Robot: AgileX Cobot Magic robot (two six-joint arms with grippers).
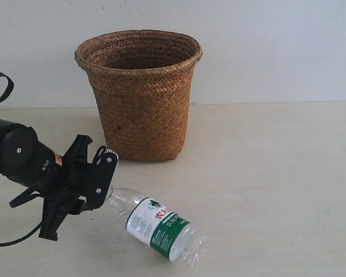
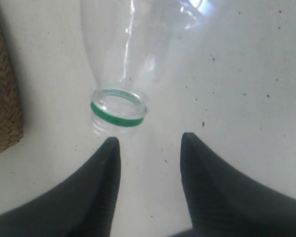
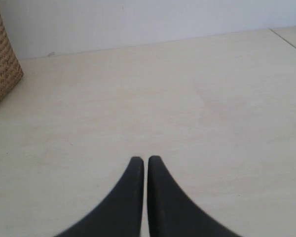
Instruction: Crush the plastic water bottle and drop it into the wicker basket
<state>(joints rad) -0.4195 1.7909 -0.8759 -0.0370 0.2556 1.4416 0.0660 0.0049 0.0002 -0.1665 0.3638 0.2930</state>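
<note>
The plastic water bottle [image 1: 158,228] lies on its side on the table, clear, with a green-and-white label; its uncapped neck points toward my left gripper [image 1: 104,176]. In the left wrist view the bottle's mouth with its green ring [image 2: 118,113] sits just beyond the fingertips. My left gripper [image 2: 149,140] is open, with bare table between its fingers. The wicker basket [image 1: 139,92] stands upright behind the bottle, at the back of the table. My right gripper [image 3: 146,160] is shut on nothing, over bare table, and is out of the exterior view.
A corner of the basket [image 2: 4,94] shows beside the bottle in the left wrist view, and its side [image 3: 2,61] shows in the right wrist view. A black cable [image 1: 11,238] trails from the left arm. A white wall rises behind the table.
</note>
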